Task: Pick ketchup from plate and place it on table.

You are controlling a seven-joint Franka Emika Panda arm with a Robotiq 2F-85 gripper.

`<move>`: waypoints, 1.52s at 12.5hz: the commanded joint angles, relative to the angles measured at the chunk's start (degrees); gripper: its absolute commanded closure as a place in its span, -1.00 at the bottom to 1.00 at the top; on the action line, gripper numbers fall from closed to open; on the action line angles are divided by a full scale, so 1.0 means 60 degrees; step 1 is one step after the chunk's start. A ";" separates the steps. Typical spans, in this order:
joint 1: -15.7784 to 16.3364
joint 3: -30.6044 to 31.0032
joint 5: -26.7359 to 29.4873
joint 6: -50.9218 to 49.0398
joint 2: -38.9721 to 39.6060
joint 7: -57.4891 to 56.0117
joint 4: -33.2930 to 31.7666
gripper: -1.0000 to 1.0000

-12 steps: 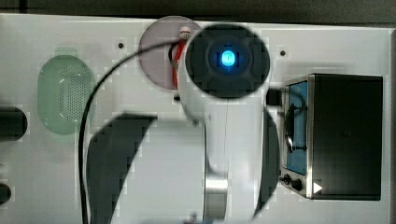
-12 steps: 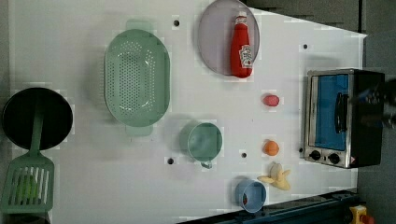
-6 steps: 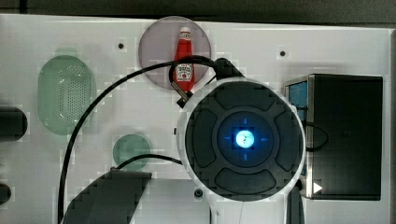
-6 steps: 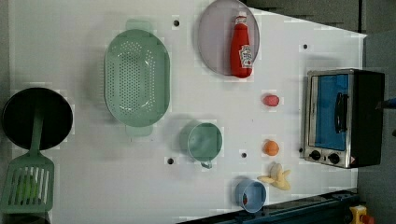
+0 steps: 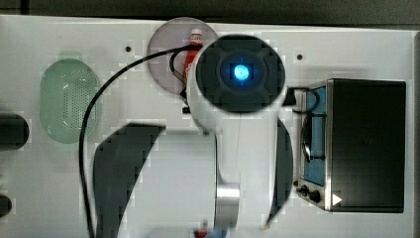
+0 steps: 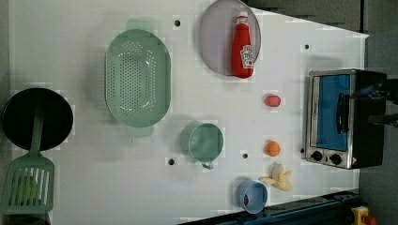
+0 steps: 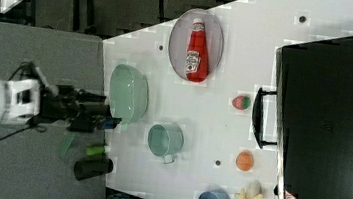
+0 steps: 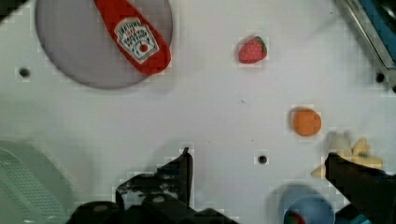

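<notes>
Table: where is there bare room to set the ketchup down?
Free: the table between colander and mug, and between plate and toaster oven. Crowded: strawberry, orange, banana, blue bowl.

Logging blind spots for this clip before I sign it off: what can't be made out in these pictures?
- Top view: the arm covers most of the ketchup and part of the plate.
- Wrist view: the ketchup's cap end and the plate's far rim are cut off by the picture edge.
- Right view: the toaster oven's front faces away.
- Left view: what lies in the blue bowl is too small to name.
</notes>
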 commanded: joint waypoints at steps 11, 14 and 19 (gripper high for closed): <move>0.0354 0.0388 -0.0078 0.3189 0.3730 -0.2823 0.0436 -1.00; 0.0367 0.0380 -0.0326 0.4116 0.4468 -0.3757 0.0458 -1.00; 0.0409 0.0373 -0.1017 0.6044 0.5586 -0.3973 0.0465 -1.00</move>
